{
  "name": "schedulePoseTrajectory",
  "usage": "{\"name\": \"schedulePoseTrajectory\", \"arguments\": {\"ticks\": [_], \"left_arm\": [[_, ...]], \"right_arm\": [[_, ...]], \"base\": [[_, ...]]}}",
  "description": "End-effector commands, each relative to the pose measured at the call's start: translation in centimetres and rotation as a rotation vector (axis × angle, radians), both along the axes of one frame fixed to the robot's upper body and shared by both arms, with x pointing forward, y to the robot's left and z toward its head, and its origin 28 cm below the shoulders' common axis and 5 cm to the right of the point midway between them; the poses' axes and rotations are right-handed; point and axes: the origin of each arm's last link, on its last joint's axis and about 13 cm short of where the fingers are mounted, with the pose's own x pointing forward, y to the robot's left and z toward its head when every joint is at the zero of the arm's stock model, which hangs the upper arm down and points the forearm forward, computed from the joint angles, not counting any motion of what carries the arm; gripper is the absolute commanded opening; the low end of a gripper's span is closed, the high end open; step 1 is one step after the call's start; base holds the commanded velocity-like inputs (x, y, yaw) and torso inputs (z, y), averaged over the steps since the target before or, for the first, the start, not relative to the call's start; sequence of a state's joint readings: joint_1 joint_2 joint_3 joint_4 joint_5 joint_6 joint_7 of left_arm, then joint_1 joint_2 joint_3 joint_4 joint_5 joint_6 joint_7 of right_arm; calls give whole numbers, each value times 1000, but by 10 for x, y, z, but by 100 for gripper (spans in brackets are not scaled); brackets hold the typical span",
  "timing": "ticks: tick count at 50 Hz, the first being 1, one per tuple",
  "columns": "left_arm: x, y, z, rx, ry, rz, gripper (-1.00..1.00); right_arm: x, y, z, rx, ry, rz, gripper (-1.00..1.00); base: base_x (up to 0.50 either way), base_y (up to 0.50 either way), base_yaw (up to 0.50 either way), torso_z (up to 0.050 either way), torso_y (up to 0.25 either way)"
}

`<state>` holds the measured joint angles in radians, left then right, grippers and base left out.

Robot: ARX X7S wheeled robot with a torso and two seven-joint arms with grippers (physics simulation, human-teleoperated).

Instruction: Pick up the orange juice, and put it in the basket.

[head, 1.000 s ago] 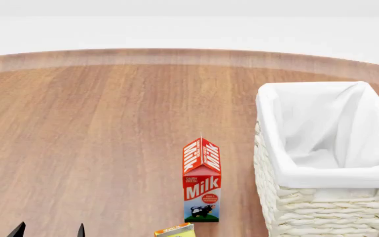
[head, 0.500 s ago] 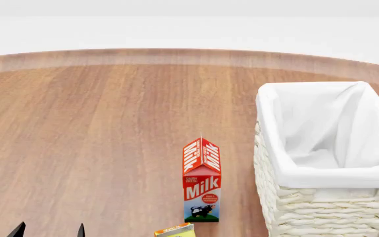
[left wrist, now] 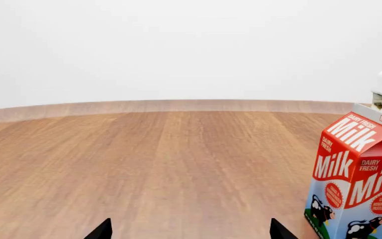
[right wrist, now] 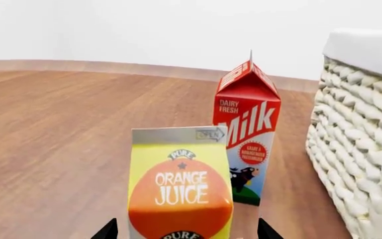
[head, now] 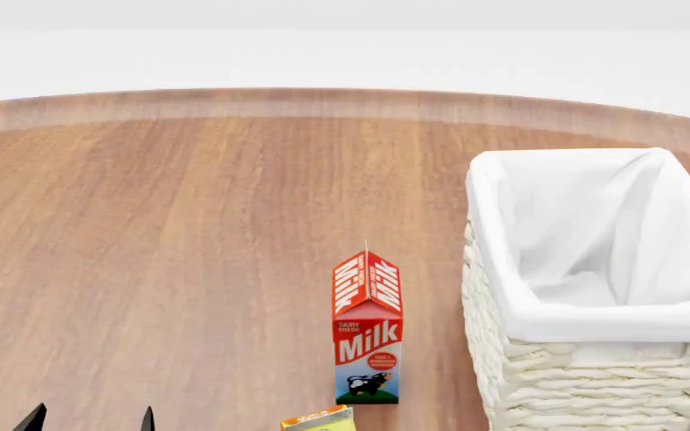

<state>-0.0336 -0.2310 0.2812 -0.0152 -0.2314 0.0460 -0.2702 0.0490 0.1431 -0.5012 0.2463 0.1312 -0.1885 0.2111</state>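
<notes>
The orange juice [right wrist: 181, 184] is a yellow and orange carton standing upright close in front of my right gripper [right wrist: 186, 231]. That gripper is open, one fingertip on each side of the carton with a gap to it on both sides. In the head view only the carton's top [head: 317, 419] shows at the bottom edge, and the right gripper is out of that view. The cream wicker basket [head: 585, 319] with its white lining stands to the right of the juice [right wrist: 363, 149]. My left gripper [head: 91, 419] [left wrist: 189, 231] is open over bare table, far to the left.
A red-and-white Milk carton [head: 369, 332] [right wrist: 247, 134] [left wrist: 353, 184] stands upright just behind the juice and left of the basket. The round wooden table [head: 201, 224] stretches away to its curved far edge, with a white floor beyond.
</notes>
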Motion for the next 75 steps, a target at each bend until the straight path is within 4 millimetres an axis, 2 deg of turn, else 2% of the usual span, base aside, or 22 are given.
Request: {"name": "schedulePoseTrajectory", "arguments": {"ticks": [1,40,75], "left_arm": [[0,0,0,0,0,0,100],[0,0,0,0,0,0,100],[0,0,0,0,0,0,100]], "right_arm": [[1,1,-3,0,6,-1,100],[7,6,-4,-1,8,5,100],[20,11,-8,-22,9,-1,100]], "base": [[0,0,0,0,0],[0,0,0,0,0],[0,0,0,0,0]]}}
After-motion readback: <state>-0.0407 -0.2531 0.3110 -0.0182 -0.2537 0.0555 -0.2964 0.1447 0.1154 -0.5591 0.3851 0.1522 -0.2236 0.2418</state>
